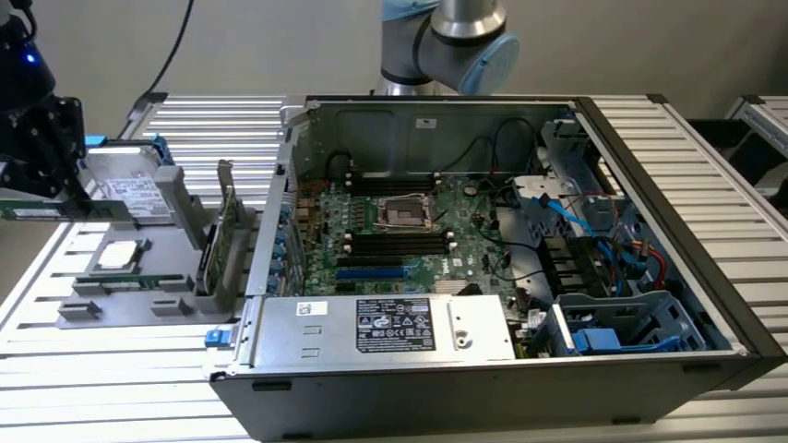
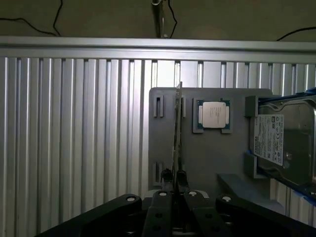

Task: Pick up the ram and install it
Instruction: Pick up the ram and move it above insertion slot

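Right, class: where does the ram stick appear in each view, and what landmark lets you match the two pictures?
Exterior view: the ram, at the exterior view's far left, over the grey tray.
Wrist view: the ram is edge-on in the end effector, beside the processor.
Shared landmark: the processor on the grey tray.

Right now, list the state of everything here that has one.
ram: clamped on edge in the gripper, above the tray
gripper: shut on the ram
processor: lying flat in its tray pocket
hard drive: seated in the tray
expansion card: standing upright in the tray
computer case: side open, memory slots empty
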`<act>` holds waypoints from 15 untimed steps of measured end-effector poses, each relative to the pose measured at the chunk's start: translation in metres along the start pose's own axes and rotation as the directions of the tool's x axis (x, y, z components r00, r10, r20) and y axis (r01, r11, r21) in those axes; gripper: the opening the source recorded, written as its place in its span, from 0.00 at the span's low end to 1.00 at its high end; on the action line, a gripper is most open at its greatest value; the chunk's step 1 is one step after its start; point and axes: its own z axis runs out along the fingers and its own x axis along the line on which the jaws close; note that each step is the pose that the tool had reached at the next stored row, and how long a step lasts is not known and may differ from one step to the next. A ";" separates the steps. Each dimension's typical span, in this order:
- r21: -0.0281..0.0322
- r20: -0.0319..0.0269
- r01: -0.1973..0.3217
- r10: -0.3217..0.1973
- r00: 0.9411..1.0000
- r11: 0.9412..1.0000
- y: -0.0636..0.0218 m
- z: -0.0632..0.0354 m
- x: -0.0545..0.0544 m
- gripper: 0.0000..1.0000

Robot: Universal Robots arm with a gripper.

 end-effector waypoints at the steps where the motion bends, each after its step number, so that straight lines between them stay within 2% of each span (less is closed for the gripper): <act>1: 0.000 0.000 0.000 0.000 1.000 1.000 -0.0007 -0.0022 0.000 0.13; 15: 0.000 0.000 0.013 -0.013 1.000 1.000 -0.0242 -0.0191 0.000 0.13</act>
